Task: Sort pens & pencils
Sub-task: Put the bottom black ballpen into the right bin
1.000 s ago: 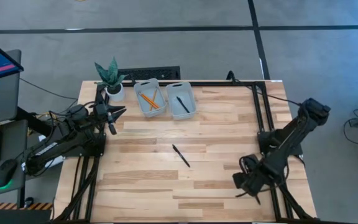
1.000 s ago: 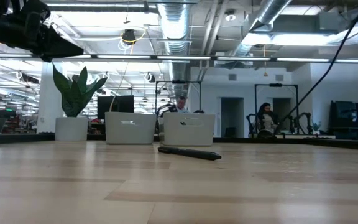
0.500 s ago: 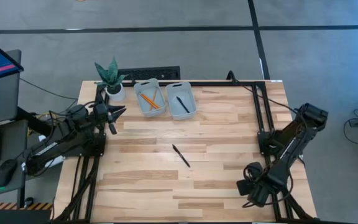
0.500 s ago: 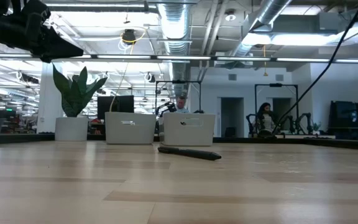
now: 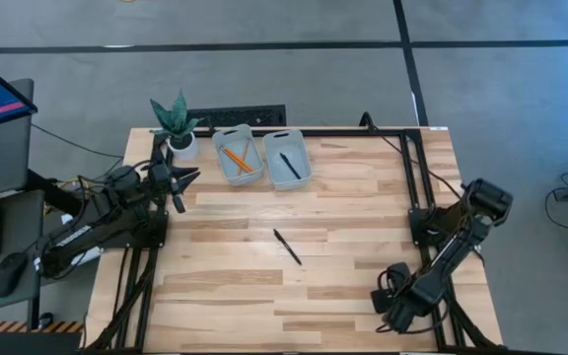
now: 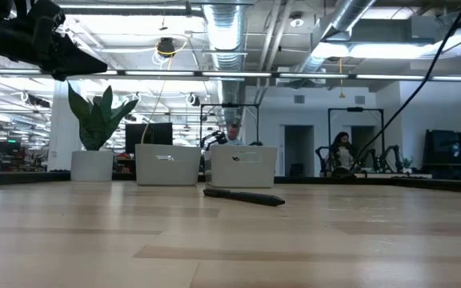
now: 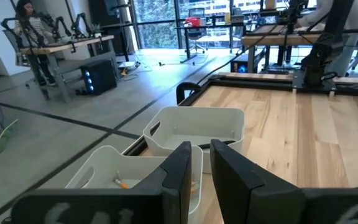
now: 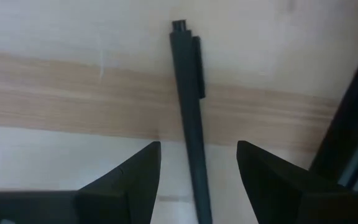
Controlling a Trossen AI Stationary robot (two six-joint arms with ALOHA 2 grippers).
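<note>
Wooden table (image 5: pixel 353 187), two white bins (image 5: pixel 262 158) at its far edge
Three pens (image 5: pixel 287 247) visible; two pencils (image 5: pixel 236 160) seen; right gripper (image 8: pixel 197 180) open astride one pen, gripping nothing; left gripper (image 7: pixel 201 163) slightly parted, empty

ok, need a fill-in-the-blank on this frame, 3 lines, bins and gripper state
1. The orange pencils lie in the ____ of the two bins.
2. One pen lies loose on the ____.
3. The right gripper is low over another pen, its jaws ____ either side of it.

Missing words: left; table; open
</note>
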